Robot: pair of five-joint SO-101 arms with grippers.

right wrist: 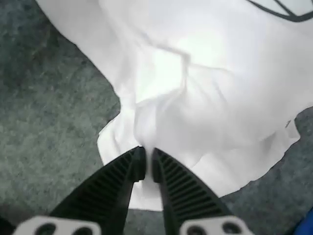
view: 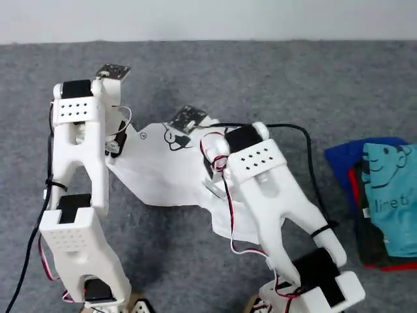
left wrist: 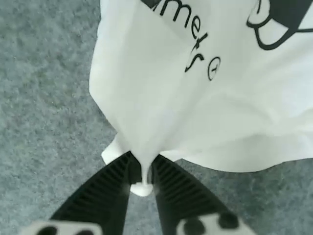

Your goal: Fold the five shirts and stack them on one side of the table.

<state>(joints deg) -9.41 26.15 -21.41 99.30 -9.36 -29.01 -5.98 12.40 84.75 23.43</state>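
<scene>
A white shirt (view: pixel 166 173) with black print lies spread on the grey table, between the two arms. My left gripper (left wrist: pixel 143 169) is shut on a pinched fold at the white shirt's (left wrist: pixel 195 98) edge, lifting the cloth. Over the middle of the table my right gripper (right wrist: pixel 145 164) is shut on another fold of the white shirt (right wrist: pixel 195 88). In the high view the left arm (view: pixel 81 130) stands at the shirt's left edge and the right arm (view: pixel 254 166) over its right part. A stack of folded shirts (view: pixel 381 199), teal on top, lies at the table's right side.
The grey carpet-like table surface (view: pixel 287 78) runs open behind the arms and to the far left. A black cable (view: pixel 306 150) arcs from the right gripper back to the right forearm. A pale wall (view: pixel 208 19) borders the back edge.
</scene>
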